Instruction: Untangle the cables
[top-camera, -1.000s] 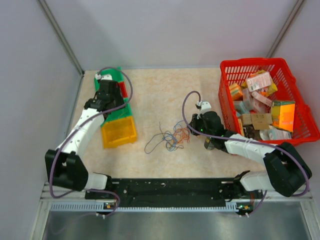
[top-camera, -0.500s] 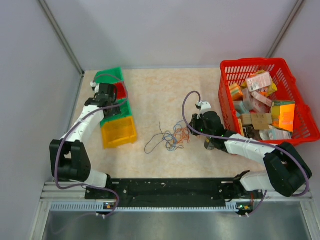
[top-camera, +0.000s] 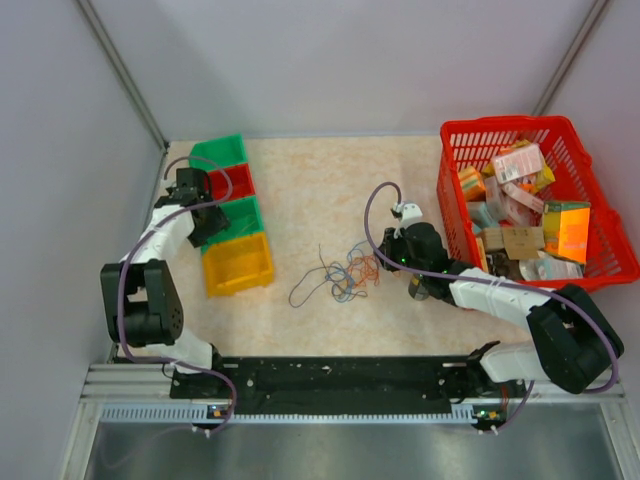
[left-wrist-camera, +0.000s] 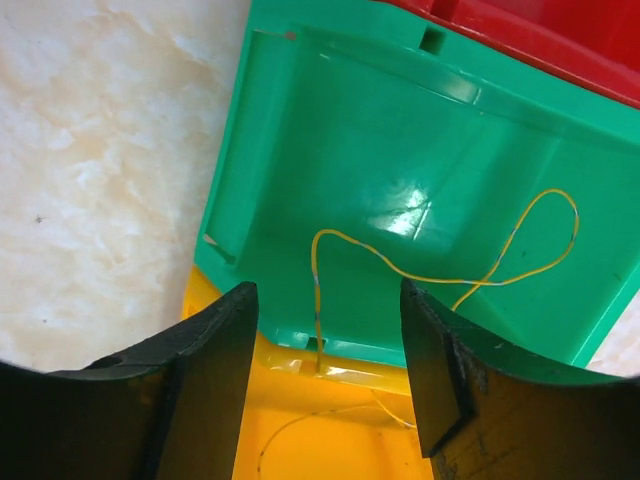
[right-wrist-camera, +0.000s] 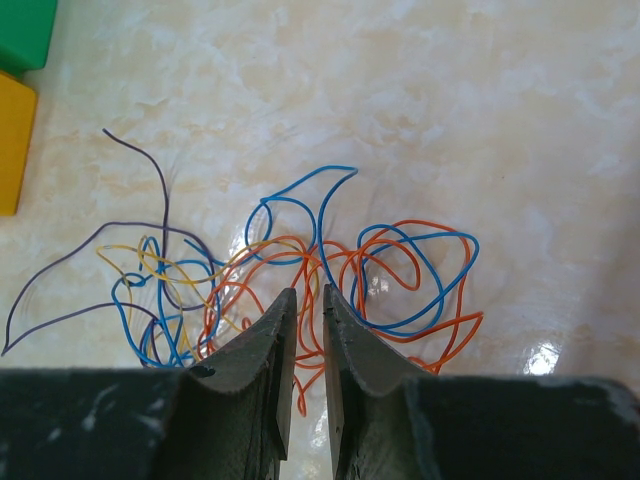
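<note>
The cables (right-wrist-camera: 300, 250), hair-thin springy loops of blue, orange, purple and yellow, lie knotted on the glossy desk (right-wrist-camera: 480, 90) just ahead of the right gripper (right-wrist-camera: 308, 295), whose jaws are nearly together, with nothing between them. Draw 1 orange strand out slowly so the loops slip rather than tighten. The left gripper (left-wrist-camera: 325, 290) hangs with jaws apart above a green bin (left-wrist-camera: 300, 130).

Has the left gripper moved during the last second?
Yes. The left gripper shifted left, off the red bin, which now shows more fully.
</note>
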